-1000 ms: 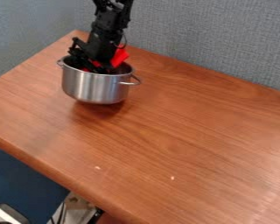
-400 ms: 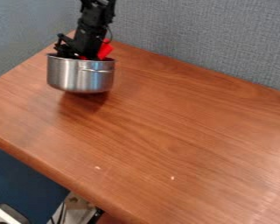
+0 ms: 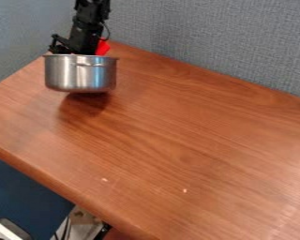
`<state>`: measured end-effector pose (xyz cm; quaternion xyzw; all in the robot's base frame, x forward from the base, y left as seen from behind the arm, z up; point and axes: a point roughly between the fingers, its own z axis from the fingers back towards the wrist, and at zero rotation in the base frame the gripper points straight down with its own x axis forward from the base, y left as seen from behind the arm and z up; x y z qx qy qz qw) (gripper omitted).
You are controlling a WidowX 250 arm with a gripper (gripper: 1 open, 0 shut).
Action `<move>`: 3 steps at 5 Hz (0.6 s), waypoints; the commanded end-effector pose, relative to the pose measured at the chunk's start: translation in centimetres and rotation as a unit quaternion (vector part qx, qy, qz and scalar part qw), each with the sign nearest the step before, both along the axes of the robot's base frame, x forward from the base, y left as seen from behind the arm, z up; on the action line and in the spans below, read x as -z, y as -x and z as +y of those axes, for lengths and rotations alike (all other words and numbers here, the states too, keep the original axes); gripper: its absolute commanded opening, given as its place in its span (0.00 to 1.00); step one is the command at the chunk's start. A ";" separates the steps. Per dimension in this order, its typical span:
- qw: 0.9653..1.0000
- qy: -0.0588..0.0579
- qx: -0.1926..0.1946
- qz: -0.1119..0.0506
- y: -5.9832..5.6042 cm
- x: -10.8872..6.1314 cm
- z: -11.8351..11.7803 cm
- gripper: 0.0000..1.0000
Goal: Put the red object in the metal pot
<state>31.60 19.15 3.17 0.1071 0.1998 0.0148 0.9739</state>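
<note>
Steel catches our eye first: the pot (image 3: pixel 79 72) hangs above the table (image 3: pixel 178 131), directly under and in front of our claw (image 3: pixel 75 47), close to the table's far left edge. We reach down into the back of the pot from above, the black arm rising steeply out of the top of the view. Our claw sits at the pot's rear rim, and its dark fingers blend together there, so we cannot tell just how they hold the pot up. Just to the right of our claw, above the pot's back edge, a small patch of the red block (image 3: pixel 104 45) shows. It lies against our claw, but whether we hold it or it rests on the rim is unclear. Behind our claw runs a grey textured wall (image 3: pixel 228 37).
</note>
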 end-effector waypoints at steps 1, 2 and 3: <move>0.999 0.019 0.023 0.025 0.3 3.1 -0.4 0.00; 0.999 0.022 0.043 0.018 -0.7 3.7 -0.7 0.00; 0.998 0.024 0.040 0.041 -0.7 5.2 0.3 0.00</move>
